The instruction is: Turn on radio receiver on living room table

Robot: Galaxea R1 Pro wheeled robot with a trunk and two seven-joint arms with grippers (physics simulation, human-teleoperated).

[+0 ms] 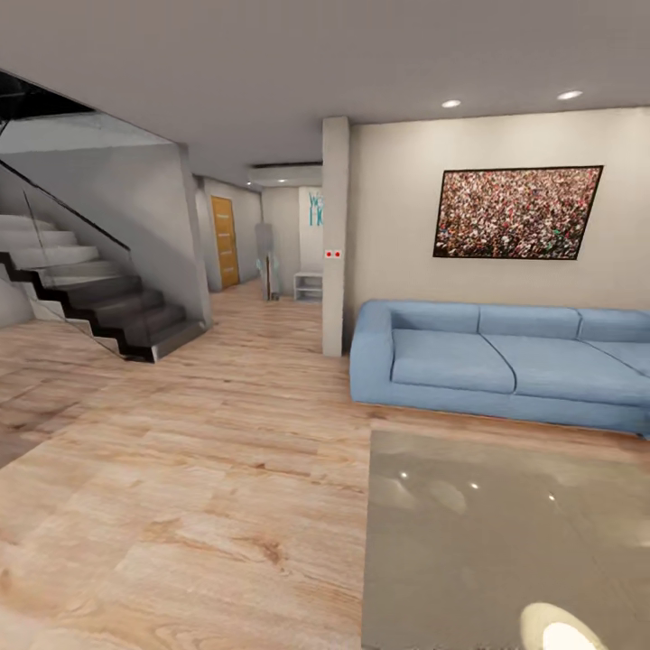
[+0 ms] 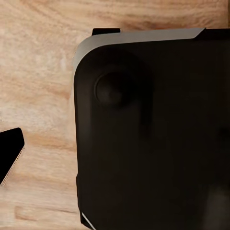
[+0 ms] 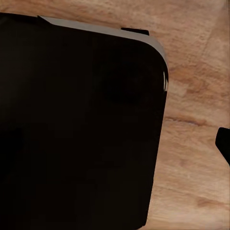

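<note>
Table (image 1: 506, 542) in head view

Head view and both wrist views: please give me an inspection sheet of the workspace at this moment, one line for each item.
Surface: glossy grey-taupe table at lower right, lamp glare on its top.
Job's things: radio receiver, nothing seen on the visible part of the table.
Clutter: nothing seen.
Grippers: cannot tell their state; the wrist views look down on the robot's dark base over the wood floor.
Cables: nothing seen.
Surroundings: blue sofa behind the table, framed picture above it, staircase at left, orange door down the hallway.
</note>
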